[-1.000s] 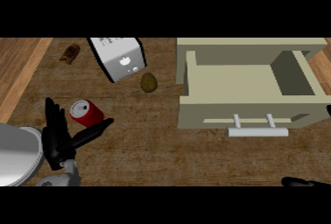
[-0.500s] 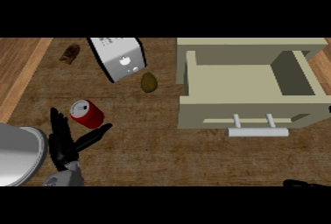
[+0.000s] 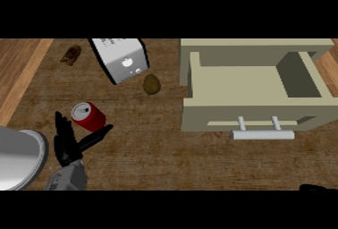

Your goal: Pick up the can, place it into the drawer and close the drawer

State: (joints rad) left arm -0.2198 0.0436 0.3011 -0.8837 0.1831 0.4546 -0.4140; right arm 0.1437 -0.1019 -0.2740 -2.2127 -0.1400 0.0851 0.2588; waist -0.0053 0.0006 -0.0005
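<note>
A: Where is the can (image 3: 88,116) sitting for you?

B: It is standing upright on the wooden worktop (image 3: 171,156), left of centre, silver top facing up and to the left, red body showing. You are seeing it well apart from the drawer (image 3: 254,96).

A: And your left robot hand (image 3: 69,145)?

B: It is hovering just below the can, fingers (image 3: 64,129) pointing straight up beside the can's lower left, thumb (image 3: 95,135) angling out under its lower right. The hand is spread wide and holding nothing; whether a fingertip is touching the can you cannot tell from this angle.

A: The right robot hand (image 3: 318,188)?

B: Only a dark sliver is showing at the lower right edge. You cannot tell how its fingers are standing.

A: Drawer state?

B: It is standing pulled out, cream-coloured, its inside showing bare, the pale bar handle (image 3: 263,133) sticking out of its front toward you.

A: What else is lying around?

B: A white and silver box-like appliance (image 3: 122,59) is leaning at the top centre. A small brown-green rounded item (image 3: 152,83) is sitting just below it, between appliance and drawer. A dark brown lump (image 3: 70,54) is resting near the top left. A grey rounded object (image 3: 19,156) is filling the lower left edge, just beside your left forearm (image 3: 68,178).
</note>
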